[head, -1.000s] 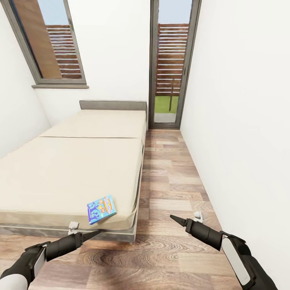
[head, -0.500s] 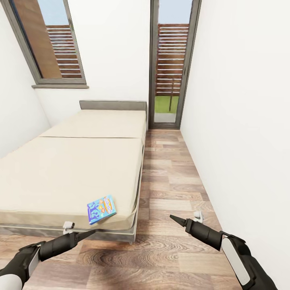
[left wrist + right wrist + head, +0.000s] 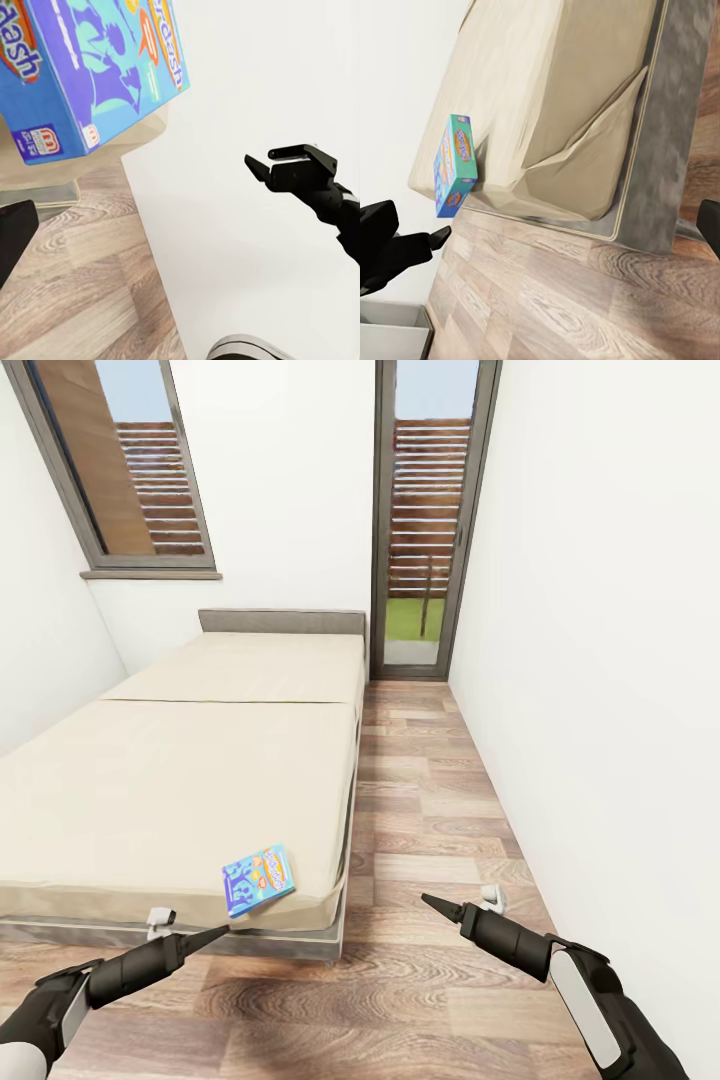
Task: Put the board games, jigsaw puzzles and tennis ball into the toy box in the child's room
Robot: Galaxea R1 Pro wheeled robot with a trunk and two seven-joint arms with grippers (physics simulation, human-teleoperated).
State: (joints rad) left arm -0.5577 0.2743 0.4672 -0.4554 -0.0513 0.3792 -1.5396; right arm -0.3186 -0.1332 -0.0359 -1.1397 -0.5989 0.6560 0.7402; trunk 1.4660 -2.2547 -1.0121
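The bed (image 3: 180,780) at the left of the head view wears a matt cream cloth, smooth across the top and creased into folds at its near corner; beneath it runs a dull grey frame (image 3: 660,150) with a faintly mottled finish. The blue board game (image 3: 258,879) near the bed's lower right corner looks like printed card — slightly glossy. The floor (image 3: 430,960) is wood plank, brown with strong grain and a low sheen. The walls (image 3: 590,660) are plain matt white. The left tool (image 3: 218,934) and right tool (image 3: 432,903), low in the frame, look like matt black plastic, the arm casings behind them smoother, white and black.
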